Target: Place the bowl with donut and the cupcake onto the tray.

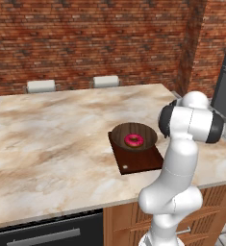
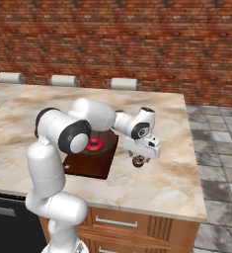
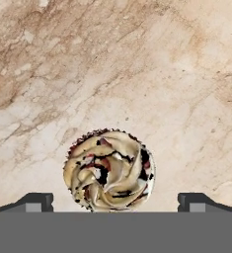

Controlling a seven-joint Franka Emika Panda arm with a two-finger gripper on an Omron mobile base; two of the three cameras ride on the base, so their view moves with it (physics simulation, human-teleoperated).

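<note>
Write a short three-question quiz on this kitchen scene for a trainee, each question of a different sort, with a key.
1. True or false: the bowl with the donut already rests on the tray.
2. Multiple choice: What lies directly below the gripper in the hand view? A) the donut B) the cupcake C) a spoon
3. Fill in: the gripper's jaws are ____, one fingertip showing on each side of the cupcake.

Key: 1 true; 2 B; 3 open. The cupcake sits on the marble counter, apart from the tray, so it is the item still to be moved.
</note>
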